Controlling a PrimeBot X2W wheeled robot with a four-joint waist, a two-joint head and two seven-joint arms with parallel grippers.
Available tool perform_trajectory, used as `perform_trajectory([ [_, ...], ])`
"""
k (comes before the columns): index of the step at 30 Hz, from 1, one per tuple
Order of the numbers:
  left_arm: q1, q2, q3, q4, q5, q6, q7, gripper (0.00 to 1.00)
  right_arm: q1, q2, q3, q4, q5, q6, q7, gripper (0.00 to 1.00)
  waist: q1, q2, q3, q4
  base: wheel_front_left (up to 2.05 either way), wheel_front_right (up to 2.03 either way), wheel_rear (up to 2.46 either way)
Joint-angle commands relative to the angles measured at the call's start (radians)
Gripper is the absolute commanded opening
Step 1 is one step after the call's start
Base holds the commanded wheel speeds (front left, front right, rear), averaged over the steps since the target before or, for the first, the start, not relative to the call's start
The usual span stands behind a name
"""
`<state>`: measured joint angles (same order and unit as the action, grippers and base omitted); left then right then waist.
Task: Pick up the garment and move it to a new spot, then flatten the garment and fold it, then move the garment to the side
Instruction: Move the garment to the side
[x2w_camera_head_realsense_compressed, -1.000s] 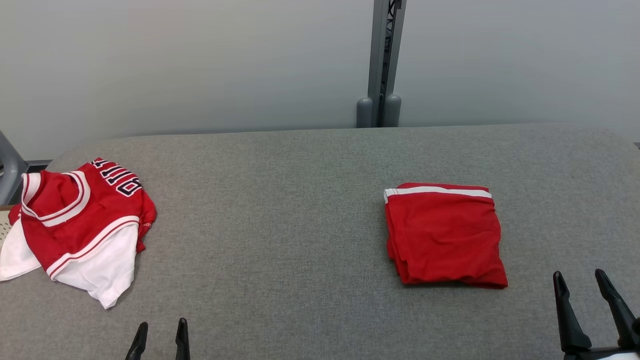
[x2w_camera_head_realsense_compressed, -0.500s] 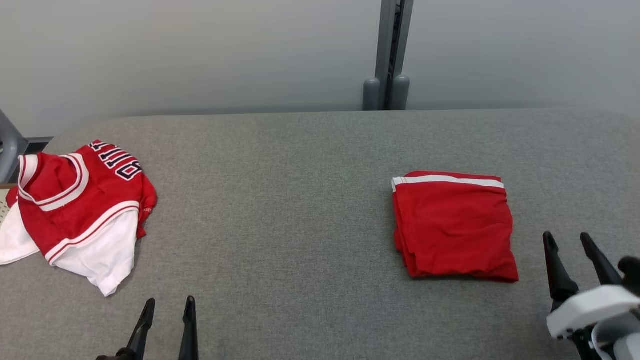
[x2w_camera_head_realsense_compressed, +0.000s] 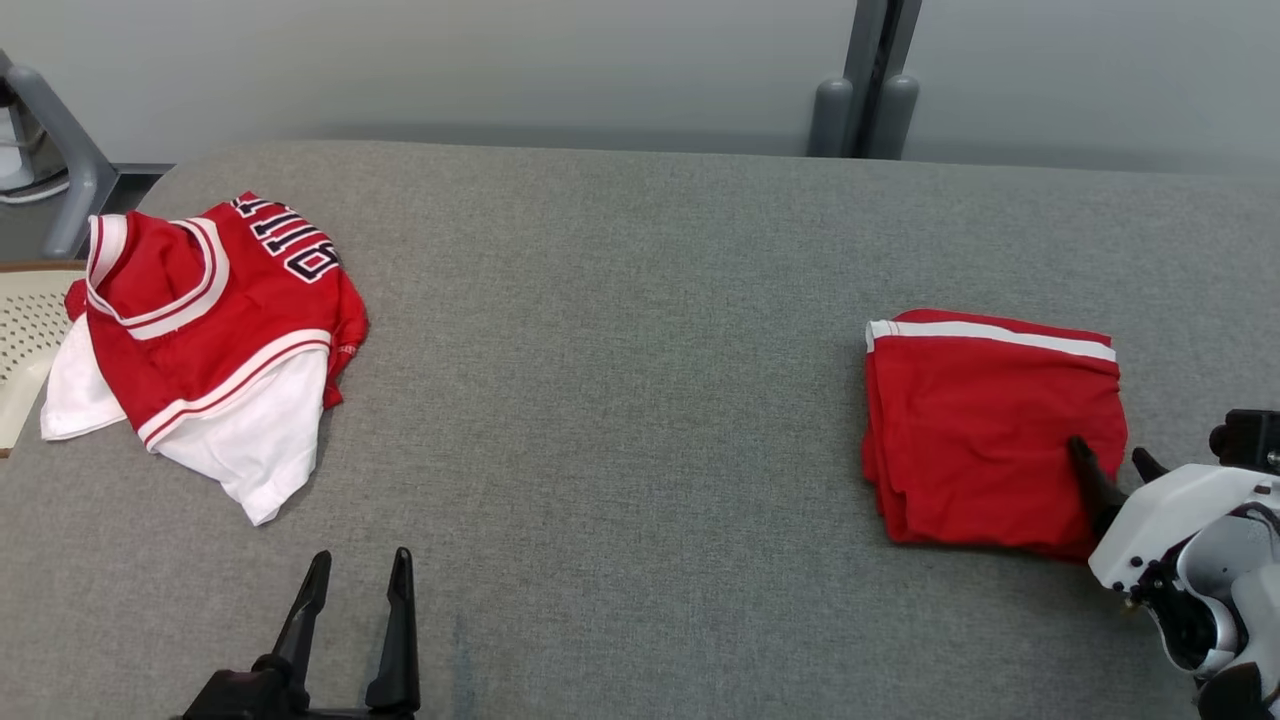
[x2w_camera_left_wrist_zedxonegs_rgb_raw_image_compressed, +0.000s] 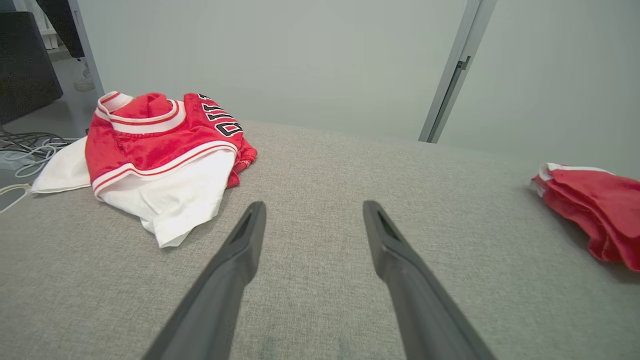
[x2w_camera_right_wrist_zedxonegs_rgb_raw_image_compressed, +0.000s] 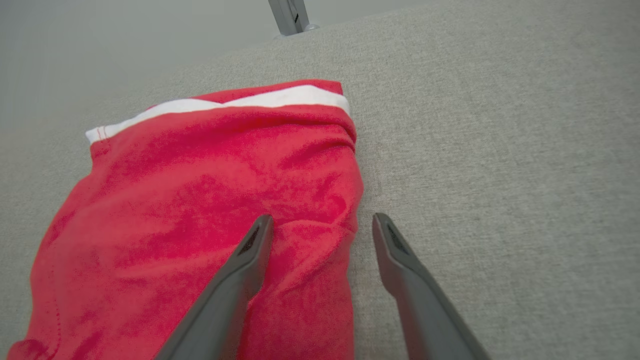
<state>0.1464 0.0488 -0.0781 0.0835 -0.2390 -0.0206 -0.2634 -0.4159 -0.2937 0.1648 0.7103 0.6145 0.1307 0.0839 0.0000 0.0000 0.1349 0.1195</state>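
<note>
Right hand (x2w_camera_head_realsense_compressed: 1108, 450) is wide open and holding nothing, sitting right at the near right corner of the folded red garment (x2w_camera_head_realsense_compressed: 985, 420). In the wrist view, one finger is over the cloth and the other is over bare counter (x2w_camera_head_realsense_compressed: 620, 400) just beside the edge. Can't tell if the tips are touching yet. So the garment is straight ahead of and partly under this hand, a neat square with its white stripe on the far side. Left hand (x2w_camera_head_realsense_compressed: 361, 555) is open and empty too, well off to the other side, with a heap of red-and-white jerseys (x2w_camera_head_realsense_compressed: 210, 300) ahead of it and to its left. I reckon the folding's done and I'm on the last bit, moving it aside. Next I need to drop down, pinch through all the layers at that edge and shift it gently, or the fold comes apart.
</note>
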Motion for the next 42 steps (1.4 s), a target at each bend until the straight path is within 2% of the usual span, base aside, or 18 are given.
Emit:
perform_trajectory([
  [1, -0.021, 0.003, 0.001, -0.003, -0.005, 0.004, -0.002, 1.0, -0.013, 0.003, 0.003, 0.016, 0.017, 0.0, 0.014, 1.0, 0.0, 0.0, 0.013, 0.01, 0.0, 0.0, 0.0],
  [8, -0.043, 0.003, -0.003, -0.006, 0.003, 0.005, -0.002, 1.0, -0.07, 0.023, 0.005, 0.107, 0.085, 0.0, 0.06, 1.0, 0.0, 0.0, 0.043, 0.003, 0.0, 0.0, 0.0],
  [9, -0.046, 0.003, -0.003, -0.008, 0.004, 0.005, -0.002, 1.0, -0.08, 0.025, 0.006, 0.116, 0.095, 0.0, 0.06, 0.4, 0.0, 0.0, 0.048, -0.002, 0.0, 0.0, 0.0],
  [10, -0.048, 0.003, -0.005, -0.01, 0.005, 0.006, -0.002, 1.0, -0.092, 0.026, 0.008, 0.122, 0.103, 0.0, 0.06, 0.0, 0.0, 0.0, 0.053, -0.008, 0.0, 0.0, 0.0],
  [17, -0.068, 0.004, 0.001, -0.02, 0.018, 0.003, -0.002, 1.0, -0.185, -0.029, 0.046, 0.164, 0.061, 0.0, 0.024, 0.0, 0.0, 0.0, 0.095, -0.072, 0.0, 0.0, 0.0],
  [26, -0.121, 0.004, 0.006, -0.021, 0.053, -0.017, -0.002, 1.0, -0.345, -0.232, 0.115, 0.247, -0.169, 0.0, -0.024, 0.0, 0.0, 0.0, 0.174, -0.155, 0.0, 0.0, 0.0],
  [31, -0.122, 0.003, 0.019, -0.02, 0.072, -0.025, -0.002, 1.0, -0.425, -0.296, 0.121, 0.278, -0.273, 0.0, -0.016, 0.0, 0.0, 0.0, 0.198, -0.192, 0.0, 0.0, 0.0],
  [40, -0.132, 0.003, 0.029, -0.011, 0.091, -0.038, -0.002, 1.0, -0.5, -0.298, 0.092, 0.349, -0.388, 0.0, 0.002, 0.0, 0.0, 0.0, 0.211, -0.222, 0.0, 0.0, 0.0],
  [41, -0.133, 0.003, 0.028, -0.01, 0.09, -0.037, -0.002, 1.0, -0.503, -0.297, 0.083, 0.357, -0.401, 0.0, -0.007, 0.15, 0.0, 0.0, 0.211, -0.223, 0.0, 0.0, 0.0],
  [42, -0.134, 0.004, 0.026, -0.01, 0.09, -0.036, -0.002, 1.0, -0.504, -0.296, 0.079, 0.361, -0.416, 0.0, -0.016, 0.44, 0.0, 0.0, 0.211, -0.223, 0.0, 0.0, 0.0],
])
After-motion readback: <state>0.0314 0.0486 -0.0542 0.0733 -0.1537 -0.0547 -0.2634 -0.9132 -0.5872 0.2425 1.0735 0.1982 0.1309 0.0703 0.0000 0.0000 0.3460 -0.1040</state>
